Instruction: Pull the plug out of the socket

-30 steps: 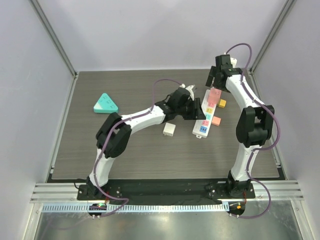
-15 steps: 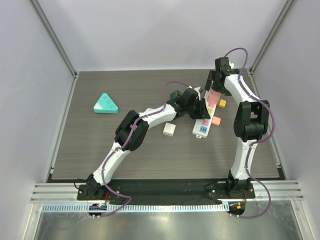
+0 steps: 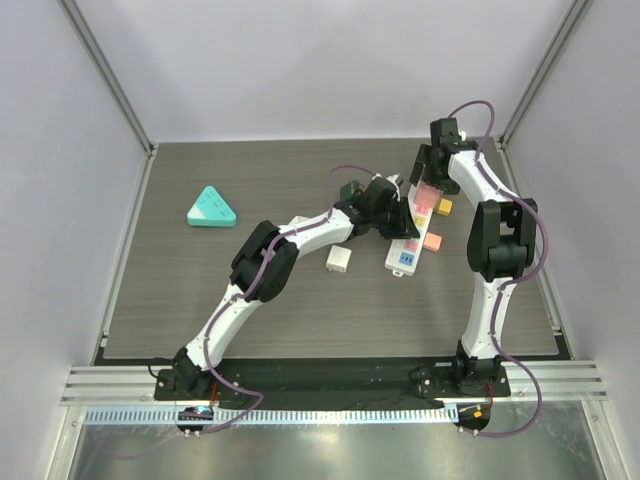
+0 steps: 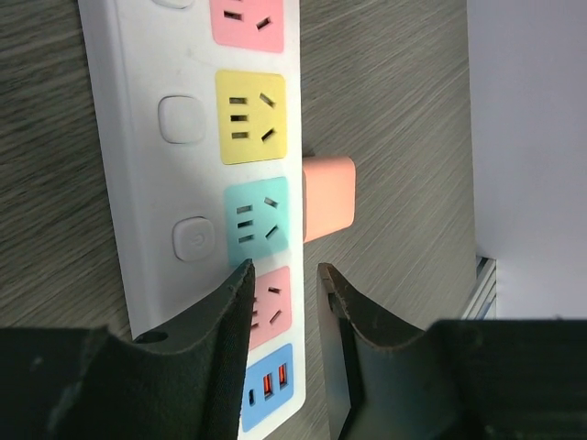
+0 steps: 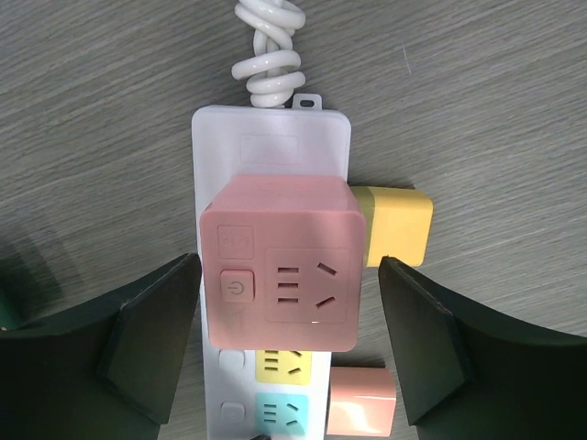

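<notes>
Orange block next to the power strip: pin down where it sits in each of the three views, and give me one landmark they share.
Top external: the orange block lies right of centre, against the right edge of the power strip.
Left wrist: the block is centre-right, beside the teal socket.
Right wrist: the block is near the bottom edge, right of centre.
Shared landmark: the power strip's long edge beside the block.

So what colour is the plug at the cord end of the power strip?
The plug is pink, clearest in the right wrist view.
</notes>
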You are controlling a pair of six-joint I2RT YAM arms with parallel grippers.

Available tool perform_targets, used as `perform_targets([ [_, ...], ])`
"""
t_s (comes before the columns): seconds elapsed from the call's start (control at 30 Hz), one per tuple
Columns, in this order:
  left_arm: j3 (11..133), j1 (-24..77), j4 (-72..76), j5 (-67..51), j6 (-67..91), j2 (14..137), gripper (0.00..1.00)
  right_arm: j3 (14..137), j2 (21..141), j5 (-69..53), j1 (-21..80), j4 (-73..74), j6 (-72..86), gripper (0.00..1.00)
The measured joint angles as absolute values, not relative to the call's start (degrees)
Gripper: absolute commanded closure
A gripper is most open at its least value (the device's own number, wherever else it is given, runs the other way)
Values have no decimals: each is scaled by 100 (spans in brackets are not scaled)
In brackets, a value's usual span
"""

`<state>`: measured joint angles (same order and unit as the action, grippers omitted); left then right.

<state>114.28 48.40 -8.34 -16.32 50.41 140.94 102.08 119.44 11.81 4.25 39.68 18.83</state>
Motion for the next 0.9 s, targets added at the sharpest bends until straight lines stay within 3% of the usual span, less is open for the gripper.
perform_targets([
  [0.37, 11419, 4840, -875, -1498, 5238, 14094, 69, 9977, 11955, 1199, 440, 3822, 2115, 29],
  [0.43, 11419, 4840, -891, -1472, 5260, 14094, 71, 9966, 11955, 1210, 458, 3809, 2132, 44],
  [0.5, 11430, 4840, -943, -1437, 5325, 14094, 72, 9963, 11955, 1264, 480, 3802, 2137, 46],
  [0.6, 11520, 4836, -1068, -1406, 5402, 14132, 75, 9963, 11957, 1284, 499, 3800, 2143, 60],
  [0.63, 11550, 4836, -1109, -1409, 5422, 14149, 76, 9963, 11955, 1291, 504, 3800, 2150, 77],
  [0.73, 11583, 4836, -1170, -1420, 5527, 14171, 78, 9963, 11955, 1315, 521, 3800, 2163, 99],
  [0.9, 11579, 4829, -1181, -1433, 5618, 14180, 79, 9972, 11955, 1258, 510, 3817, 2191, 99],
])
